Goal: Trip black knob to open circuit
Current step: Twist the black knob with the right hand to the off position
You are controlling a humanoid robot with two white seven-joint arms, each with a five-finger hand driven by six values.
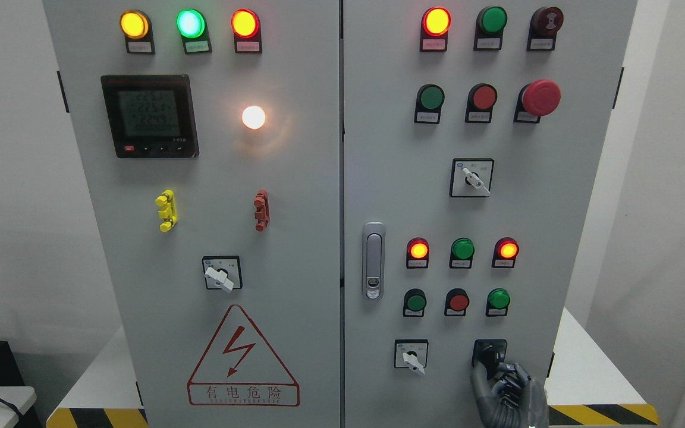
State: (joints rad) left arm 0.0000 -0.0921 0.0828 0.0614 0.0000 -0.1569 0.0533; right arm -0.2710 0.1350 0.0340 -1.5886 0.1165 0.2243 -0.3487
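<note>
Black knob (489, 355): mounted on a black square plate at the lower right of the frame, on the right-hand door of the cabinet (295, 196); mostly covered by fingers, so its position cannot be read.
Right robot hand (500, 380): raised from the bottom edge right of the middle; dark grey fingers (478, 380) are curled up against the black knob and closed around it, thumb on the left side, other fingers on the right.
Left robot hand: not seen in the frame.
White selector switch (412, 358): placed just left of the black knob, its lever pointed down and to the right.
Door handle (373, 260): a silver latch set near the left edge of the right door, at mid-height.
Lower lamps (462, 249): a row of three above the knob; the outer two are lit red-orange, the middle green one is dark.
Lower push buttons (457, 301): green, red, green, in a row between the lamps and the knob.
Emergency stop (540, 97): a large red mushroom button at the upper right.
Meter (149, 116): a black display at the upper left, digits lit but too small to be read.
Warning sign (242, 359): a red triangle with a lightning bolt at the lower centre-left.
</note>
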